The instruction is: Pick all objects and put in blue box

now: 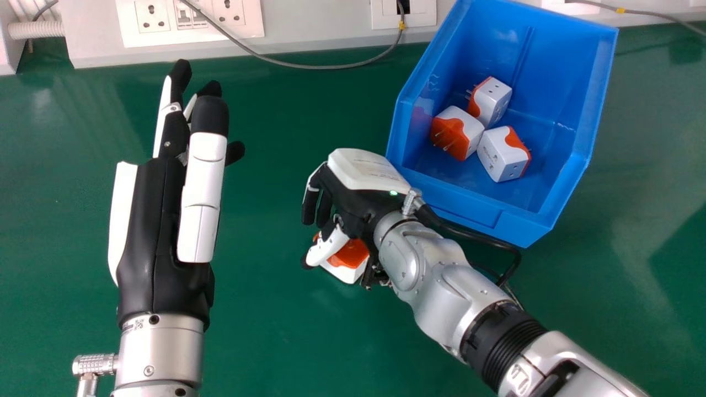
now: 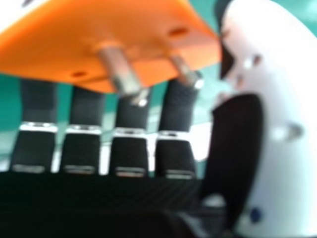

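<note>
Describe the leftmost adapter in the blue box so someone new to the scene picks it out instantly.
In the big blue box on the green table, three white-and-orange plug adapters sit clustered. The leftmost adapter shows its broad orange face and metal pins, whereas its far neighbour and right neighbour show socket holes and less orange.

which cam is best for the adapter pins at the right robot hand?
Right hand view: adapter close up, metal pins towards the camera. Head view: its orange-and-white body, partly behind the right robot hand's thumb.
</note>
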`<state>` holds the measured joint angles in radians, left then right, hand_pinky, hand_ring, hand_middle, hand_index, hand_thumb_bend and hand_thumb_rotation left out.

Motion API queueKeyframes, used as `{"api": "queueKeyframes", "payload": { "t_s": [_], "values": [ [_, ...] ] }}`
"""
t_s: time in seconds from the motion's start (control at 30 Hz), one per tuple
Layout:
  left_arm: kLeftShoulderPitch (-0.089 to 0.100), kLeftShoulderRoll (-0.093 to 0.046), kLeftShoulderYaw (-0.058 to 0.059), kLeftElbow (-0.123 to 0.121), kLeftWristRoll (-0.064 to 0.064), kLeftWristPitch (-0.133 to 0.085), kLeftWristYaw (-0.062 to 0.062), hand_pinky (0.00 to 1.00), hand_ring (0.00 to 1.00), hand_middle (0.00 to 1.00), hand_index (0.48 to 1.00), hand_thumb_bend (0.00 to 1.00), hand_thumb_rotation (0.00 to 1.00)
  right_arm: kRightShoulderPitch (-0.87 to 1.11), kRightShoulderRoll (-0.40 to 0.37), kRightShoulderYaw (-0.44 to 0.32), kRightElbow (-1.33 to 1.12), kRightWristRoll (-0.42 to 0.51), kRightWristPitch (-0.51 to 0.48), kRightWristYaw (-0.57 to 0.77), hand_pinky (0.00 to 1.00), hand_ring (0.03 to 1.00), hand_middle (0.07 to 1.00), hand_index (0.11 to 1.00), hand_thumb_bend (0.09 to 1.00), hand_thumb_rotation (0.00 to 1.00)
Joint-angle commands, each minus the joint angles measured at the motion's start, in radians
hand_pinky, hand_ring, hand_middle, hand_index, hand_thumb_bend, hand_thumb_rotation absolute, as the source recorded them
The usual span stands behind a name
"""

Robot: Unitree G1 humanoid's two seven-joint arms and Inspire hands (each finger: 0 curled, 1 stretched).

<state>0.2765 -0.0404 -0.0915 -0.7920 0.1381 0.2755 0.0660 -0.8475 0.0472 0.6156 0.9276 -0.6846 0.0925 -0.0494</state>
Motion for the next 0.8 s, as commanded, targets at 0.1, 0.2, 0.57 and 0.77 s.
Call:
{"api": "queueKeyframes", "payload": {
  "t_s": [0.1,0.2,0.57,0.77],
  "values": [
    [-0.014,0.0,-0.002,-0.006,0.002,-0.005,0.001,0.83,0.93,0.94,0.987,0.78,1.0,-0.035,-0.036,0.051,-0.035,-0.045,-0.111,0.022,0.36,0.446,0.512,0.472,0.498,0.0],
    [-0.017,-0.002,-0.008,-0.008,0.008,0.003,0.004,0.83,0.93,0.94,0.987,0.78,1.0,-0.033,-0.035,0.036,-0.043,-0.035,-0.13,0.016,0.36,0.45,0.52,0.475,0.497,0.0],
    [-0.022,-0.005,-0.023,-0.016,0.025,0.022,0.008,0.83,0.93,0.94,0.989,0.81,0.98,-0.011,-0.059,0.067,-0.121,-0.077,-0.18,0.016,0.35,0.448,0.532,0.476,0.496,0.0],
    [-0.026,-0.002,-0.019,-0.002,0.021,0.01,0.007,0.83,0.93,0.94,0.99,0.81,0.98,-0.019,-0.083,0.066,-0.167,-0.093,-0.202,0.037,0.35,0.453,0.525,0.466,0.497,0.0]
  ]
}}
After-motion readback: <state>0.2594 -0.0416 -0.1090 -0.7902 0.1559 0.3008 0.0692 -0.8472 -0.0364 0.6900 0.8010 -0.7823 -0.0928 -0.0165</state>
